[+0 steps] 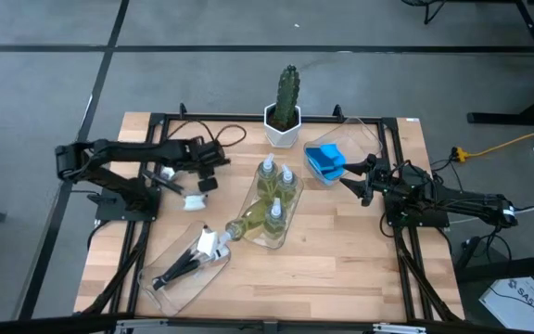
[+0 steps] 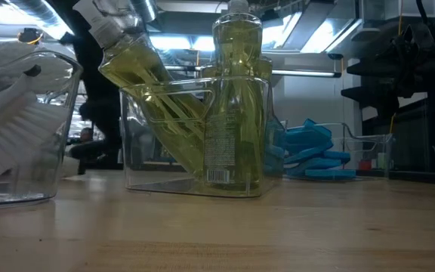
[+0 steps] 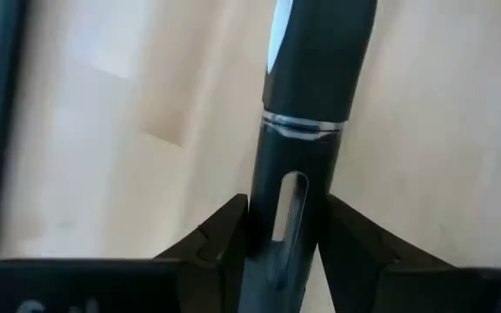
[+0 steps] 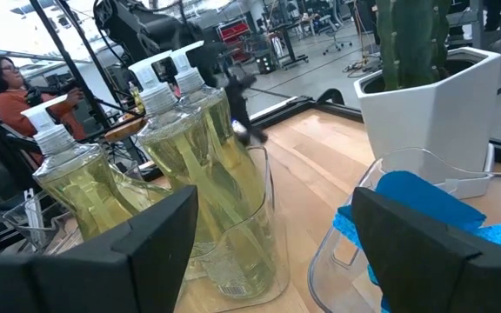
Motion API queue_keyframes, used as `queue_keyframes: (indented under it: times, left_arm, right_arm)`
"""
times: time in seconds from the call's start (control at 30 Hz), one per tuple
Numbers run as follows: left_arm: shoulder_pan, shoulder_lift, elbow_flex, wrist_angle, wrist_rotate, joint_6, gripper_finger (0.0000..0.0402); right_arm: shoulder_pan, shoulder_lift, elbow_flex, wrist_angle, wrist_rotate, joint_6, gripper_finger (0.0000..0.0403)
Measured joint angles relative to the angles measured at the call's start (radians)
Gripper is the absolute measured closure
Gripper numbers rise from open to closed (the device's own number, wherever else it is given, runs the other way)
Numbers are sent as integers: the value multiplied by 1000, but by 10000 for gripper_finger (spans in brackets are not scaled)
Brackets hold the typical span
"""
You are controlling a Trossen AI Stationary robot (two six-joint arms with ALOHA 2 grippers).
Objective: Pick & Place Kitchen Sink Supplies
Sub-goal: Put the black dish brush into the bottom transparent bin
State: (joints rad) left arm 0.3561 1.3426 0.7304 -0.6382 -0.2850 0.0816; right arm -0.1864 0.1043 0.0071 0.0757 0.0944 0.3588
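Left fingers [image 3: 224, 248] pinch the brush [image 3: 307, 130] handle just above the wooden surface [image 1: 341, 260], left of the bottles [image 1: 272, 199]. Pick step underway; next comes carrying it toward the brush tray [image 1: 170, 288]. Right fingers [image 4: 155, 235] wait wide beside the sponges [image 1: 324, 160].

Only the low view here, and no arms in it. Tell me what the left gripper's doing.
Observer: The left gripper has a finger against each side of a brush handle, left of the bottles.
Operator: Now give me the right one.
Observer: The right gripper is open beside the sponges, holding nothing.
Operator: Say what's behind the sponges.
Observer: A cactus in a white pot, at the table's back edge.
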Motion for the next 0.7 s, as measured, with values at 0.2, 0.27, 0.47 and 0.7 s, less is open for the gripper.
queue_keyframes:
  times: [0.2,0.27,0.47,0.7]
  left_arm:
    - [0,-148,42,1,-86,-57,291]
    - [-2,-206,55,6,-102,-85,291]
    - [-48,-391,66,103,-117,-126,291]
    - [-137,-579,68,251,-75,-156,291]
  right_arm:
    - [0,0,0,0,0,0,102]
    - [0,0,0,0,0,0,102]
    - [0,0,0,0,0,0,102]
    - [0,0,0,0,0,0,102]
